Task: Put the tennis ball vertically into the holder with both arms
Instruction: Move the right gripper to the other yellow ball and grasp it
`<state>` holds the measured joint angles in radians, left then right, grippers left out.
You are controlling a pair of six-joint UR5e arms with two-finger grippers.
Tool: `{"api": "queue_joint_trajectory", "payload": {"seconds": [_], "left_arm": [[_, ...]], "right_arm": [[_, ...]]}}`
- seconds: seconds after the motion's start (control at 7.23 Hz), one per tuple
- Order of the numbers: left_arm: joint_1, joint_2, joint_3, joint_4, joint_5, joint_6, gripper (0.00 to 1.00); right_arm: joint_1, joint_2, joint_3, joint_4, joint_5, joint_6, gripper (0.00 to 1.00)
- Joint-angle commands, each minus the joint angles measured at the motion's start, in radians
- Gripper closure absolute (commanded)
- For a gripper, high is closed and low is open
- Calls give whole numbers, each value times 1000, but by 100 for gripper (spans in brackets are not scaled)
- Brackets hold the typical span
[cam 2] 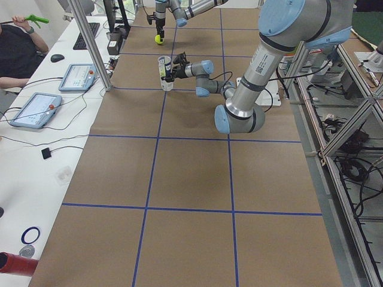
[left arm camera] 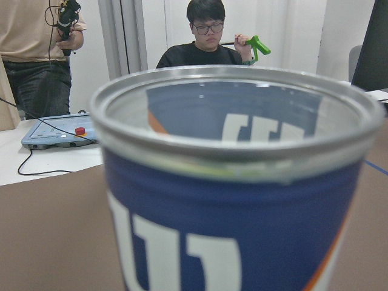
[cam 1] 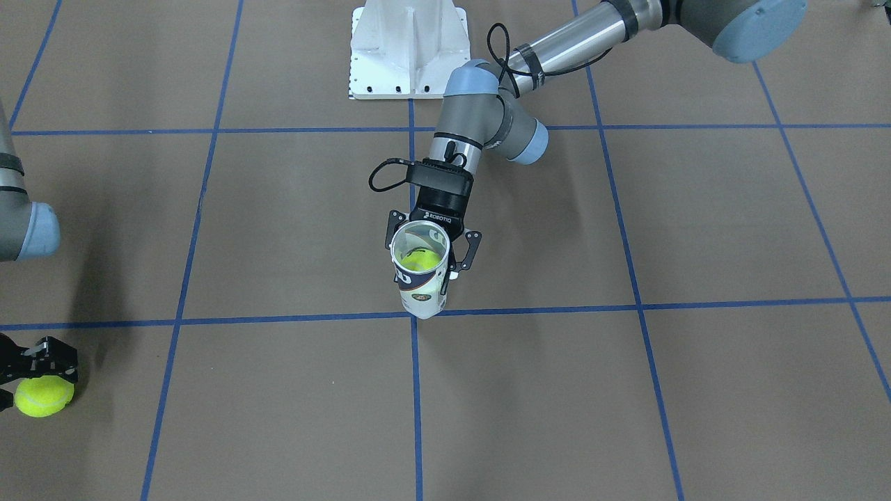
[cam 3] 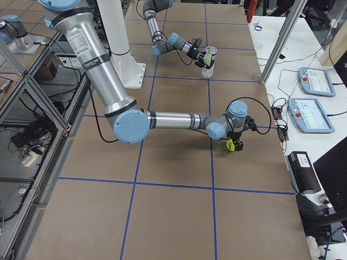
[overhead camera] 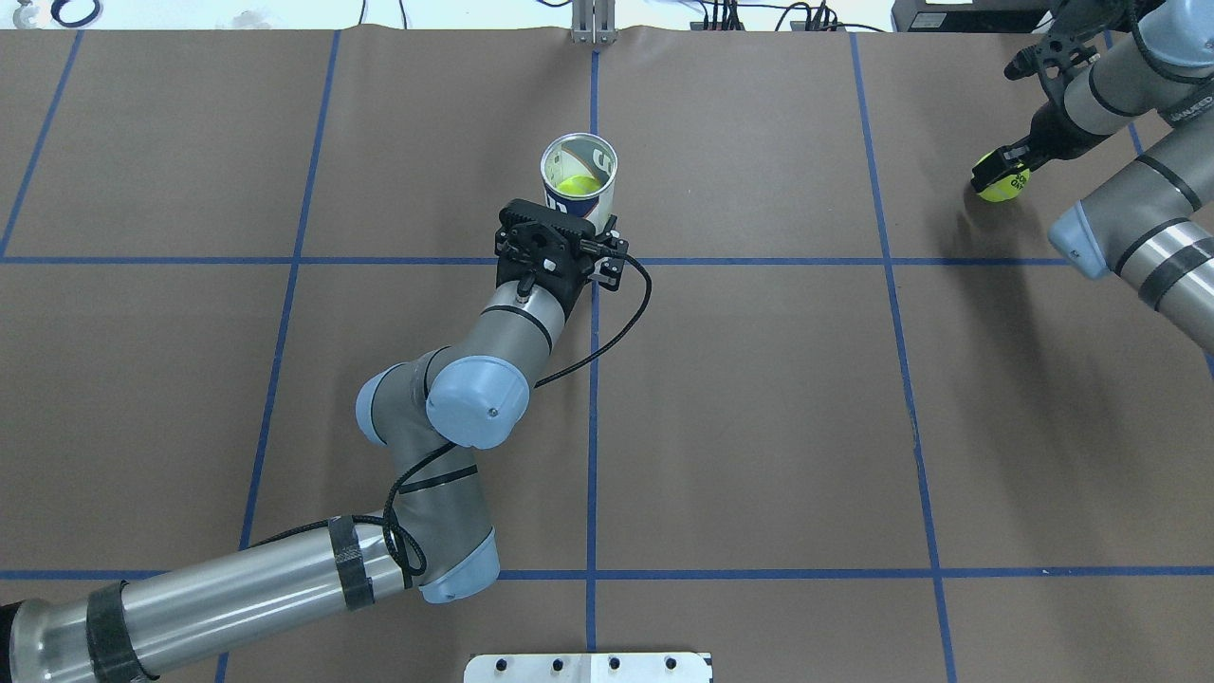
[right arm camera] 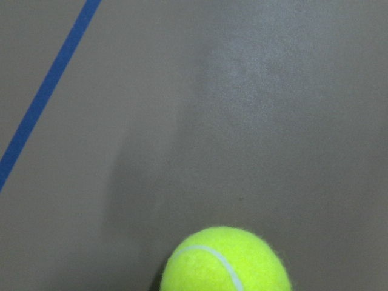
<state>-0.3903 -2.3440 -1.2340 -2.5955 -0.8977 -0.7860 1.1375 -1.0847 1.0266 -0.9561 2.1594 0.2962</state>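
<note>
The left gripper [cam 1: 433, 259] clamps the upright can [cam 1: 421, 293], an inner ball [cam 1: 422, 261] lying inside it. A white base [cam 1: 408, 49] stands apart from the can, toward the robot. Well off to the can's side, the right gripper [cam 1: 42, 381] is at a ball [cam 1: 43, 399], its grip unclear.

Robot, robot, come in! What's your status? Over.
Left gripper shut on the holder, upright, one ball inside. Right gripper at a second tennis ball, far off to the side, grip unclear. That ball between its jaws.
</note>
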Motion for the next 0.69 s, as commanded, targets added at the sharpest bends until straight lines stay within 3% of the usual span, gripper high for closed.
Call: {"api": "queue_joint_trajectory", "payload": {"seconds": [0.0, 0.14, 0.28, 0.55], "left_arm": [[-1, 0, 1, 0, -1, 1, 27], [-1, 0, 1, 0, -1, 1, 27], [-1, 2, 1, 0, -1, -1, 27], [1, 3, 1, 0, -1, 1, 27]], "right_arm": [[-1, 9, -2, -7, -15, 0, 72], [8, 15, 3, -6, -12, 0, 100], [36, 43, 10, -7, 2, 7, 100], [79, 104, 30, -9, 162, 155, 100]]}}
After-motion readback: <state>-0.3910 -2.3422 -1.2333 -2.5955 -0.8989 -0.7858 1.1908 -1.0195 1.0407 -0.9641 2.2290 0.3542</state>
